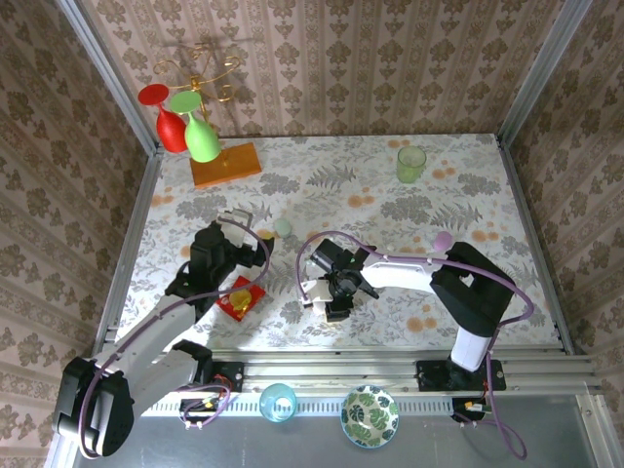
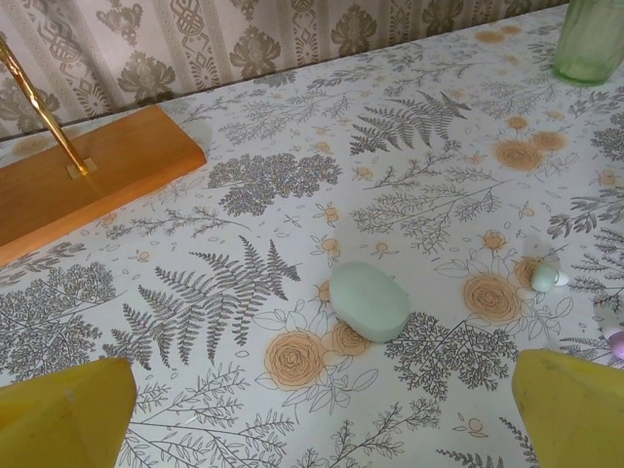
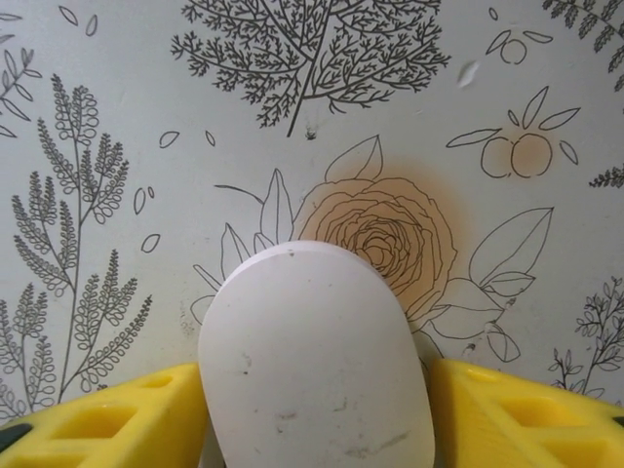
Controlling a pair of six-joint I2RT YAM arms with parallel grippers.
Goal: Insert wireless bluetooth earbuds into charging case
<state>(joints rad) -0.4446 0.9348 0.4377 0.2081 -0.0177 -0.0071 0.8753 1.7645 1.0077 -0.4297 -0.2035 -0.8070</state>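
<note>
Surface (image 2: 292, 146): white cloth printed with grey ferns, grey trees and orange roses; wallpaper (image 2: 244, 39) at the far side, beige damask in stripes. Mint-green oval case (image 2: 369, 300), plain; white oval case (image 3: 312, 361), faintly scuffed, between the yellow fingers (image 3: 107, 419) of the right gripper (image 3: 317, 429). Far left, orange wooden base (image 2: 88, 180) with gold stem (image 2: 44, 112); far right, translucent green glass (image 2: 590, 39).

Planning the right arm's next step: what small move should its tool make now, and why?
Probably close the right tool on the white oval case: its yellow fingers flank the case's two sides, though whether they press it yet is unclear. Grip before lifting.
</note>
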